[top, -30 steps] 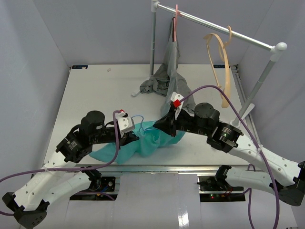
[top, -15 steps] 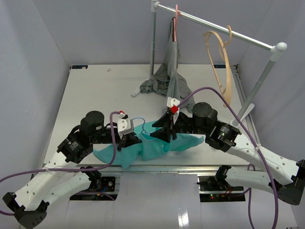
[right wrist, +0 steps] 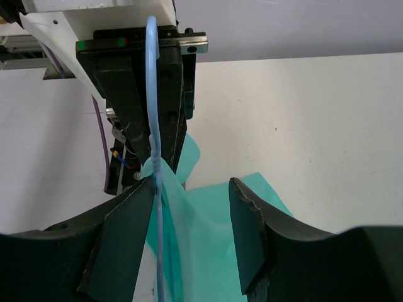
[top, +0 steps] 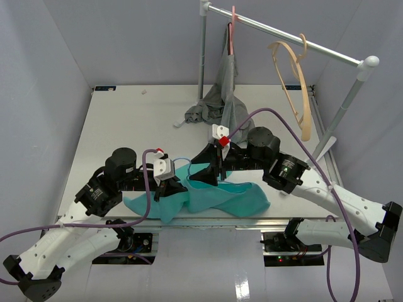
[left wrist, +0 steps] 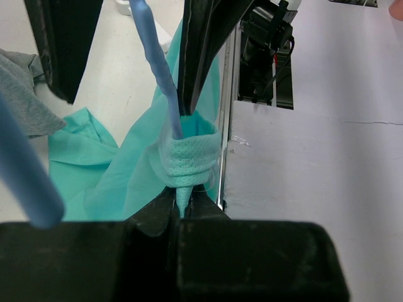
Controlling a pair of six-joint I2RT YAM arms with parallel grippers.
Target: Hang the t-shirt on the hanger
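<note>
The teal-green t-shirt (top: 217,198) lies crumpled near the table's front edge, spread out to the right. My left gripper (top: 171,187) is shut on a fold of its collar, which the left wrist view shows pinched between the jaws (left wrist: 182,202). The thin light-blue hanger (top: 182,161) pokes into the collar (left wrist: 158,69). My right gripper (top: 211,171) is open just right of the left one. In the right wrist view the hanger's wire (right wrist: 153,94) runs along its left finger (right wrist: 126,233), with t-shirt cloth (right wrist: 201,245) between the jaws. What holds the hanger is hidden.
A metal rack (top: 283,34) stands at the back right, carrying a pink hanger (top: 233,28) with a grey garment (top: 217,110) draped to the table and a tan wooden hanger (top: 296,75). The table's front edge (top: 252,220) is just below the t-shirt.
My right gripper has moved left, close to the left gripper. The t-shirt has spread out to the right along the table front. The left gripper has kept its hold.
</note>
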